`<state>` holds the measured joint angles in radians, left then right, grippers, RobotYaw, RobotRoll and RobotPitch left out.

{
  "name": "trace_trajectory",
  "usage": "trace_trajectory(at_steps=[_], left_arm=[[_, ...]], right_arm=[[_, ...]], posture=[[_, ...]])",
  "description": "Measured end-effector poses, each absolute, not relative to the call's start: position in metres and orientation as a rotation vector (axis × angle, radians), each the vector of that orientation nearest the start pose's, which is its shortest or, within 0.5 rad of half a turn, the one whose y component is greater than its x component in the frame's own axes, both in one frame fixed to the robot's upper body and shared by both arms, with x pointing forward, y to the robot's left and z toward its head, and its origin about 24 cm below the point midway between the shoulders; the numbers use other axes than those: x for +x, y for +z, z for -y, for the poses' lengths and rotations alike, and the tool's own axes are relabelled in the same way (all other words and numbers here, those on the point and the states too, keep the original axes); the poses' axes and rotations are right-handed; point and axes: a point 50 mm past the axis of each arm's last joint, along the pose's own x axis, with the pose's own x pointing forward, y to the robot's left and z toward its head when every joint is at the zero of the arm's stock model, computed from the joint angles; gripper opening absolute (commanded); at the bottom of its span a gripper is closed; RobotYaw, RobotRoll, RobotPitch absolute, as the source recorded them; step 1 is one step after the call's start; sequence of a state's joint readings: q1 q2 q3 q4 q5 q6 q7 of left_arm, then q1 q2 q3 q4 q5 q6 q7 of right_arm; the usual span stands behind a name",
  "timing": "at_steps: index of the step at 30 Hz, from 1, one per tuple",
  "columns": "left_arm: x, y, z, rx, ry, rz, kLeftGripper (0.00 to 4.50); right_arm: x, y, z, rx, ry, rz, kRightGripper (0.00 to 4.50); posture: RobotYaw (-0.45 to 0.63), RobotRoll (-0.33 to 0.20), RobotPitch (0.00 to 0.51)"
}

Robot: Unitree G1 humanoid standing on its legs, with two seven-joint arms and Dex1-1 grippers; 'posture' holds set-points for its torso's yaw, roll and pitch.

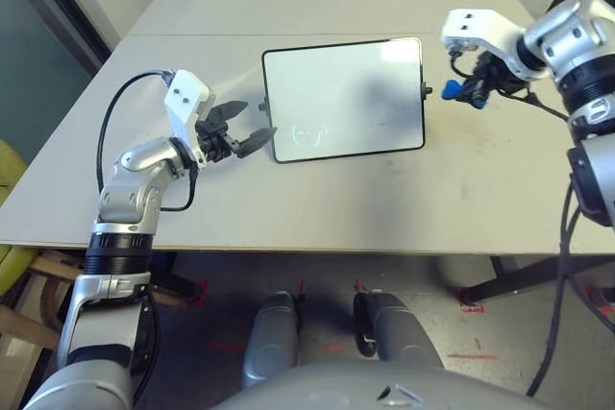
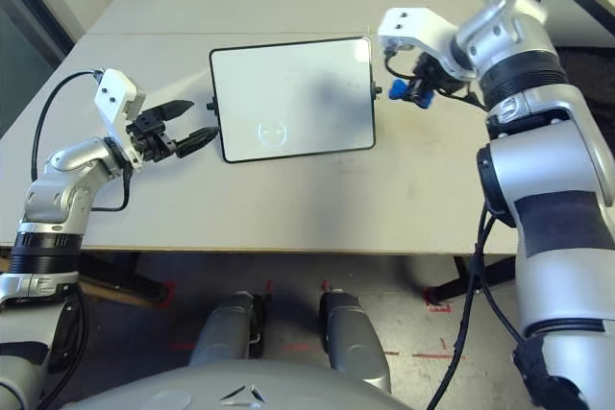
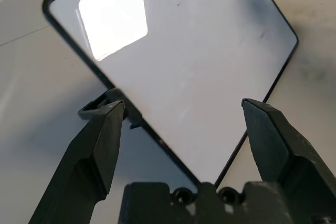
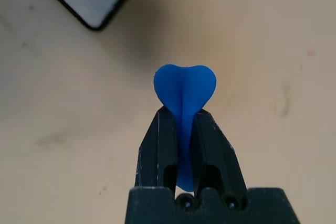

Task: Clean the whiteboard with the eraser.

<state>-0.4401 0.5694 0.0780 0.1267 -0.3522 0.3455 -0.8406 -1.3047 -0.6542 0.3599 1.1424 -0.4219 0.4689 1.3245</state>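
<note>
The right gripper [image 4: 181,129] has its jaws clamped on the eraser [image 4: 184,90], whose blue lobed end sticks out past the fingertips, above bare counter [image 1: 461,199] just off the whiteboard's right edge. The whiteboard [image 1: 346,93] lies flat on the counter, long axis running across the robot's front, its surface looking clean of red marks apart from a faint reflection near the lower edge. The left gripper [image 1: 240,127], jaws spread apart and holding nothing, hovers at the whiteboard's left edge, one finger to each side of the near left corner. The right arm is plainly the nearer to the eraser; the whiteboard lies to the left of it. The wipe itself looks done, and open counter right of and in front of the whiteboard leaves room to set the eraser down.
</note>
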Motion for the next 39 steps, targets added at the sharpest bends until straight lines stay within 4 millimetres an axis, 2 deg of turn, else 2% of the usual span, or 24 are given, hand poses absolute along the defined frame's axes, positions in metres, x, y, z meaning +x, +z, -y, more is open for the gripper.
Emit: trace_trajectory(at_steps=[5,10,17,22,29,39], left_arm=[[0.311,0.141,-0.218,0.164,-0.758,-0.071,4.5],[0.31,0.14,-0.219,0.163,-0.757,-0.077,4.5],[0.31,0.142,-0.223,0.178,-0.75,-0.082,4.5],[0.307,0.143,-0.224,0.189,-0.748,-0.085,4.5],[0.307,0.144,-0.223,0.194,-0.75,-0.082,4.5],[0.307,0.145,-0.224,0.195,-0.75,-0.083,4.5]], right_arm=[[0.378,0.193,0.263,-0.479,0.56,-0.934,0.15],[0.381,0.178,0.256,-0.359,0.484,-0.923,0.15],[0.382,0.167,0.255,-0.331,0.403,-0.928,0.15],[0.378,0.158,0.261,-0.182,0.279,-0.939,0.15],[0.375,0.15,0.264,-0.121,0.229,-0.952,0.14],[0.373,0.146,0.263,-0.058,0.229,-0.948,3.85]], posture=[[-0.02,0.0,0.115],[-0.01,0.0,0.114],[0.01,0.0,0.118],[0.01,0.0,0.119],[0.0,0.0,0.12],[0.01,0.0,0.118]])
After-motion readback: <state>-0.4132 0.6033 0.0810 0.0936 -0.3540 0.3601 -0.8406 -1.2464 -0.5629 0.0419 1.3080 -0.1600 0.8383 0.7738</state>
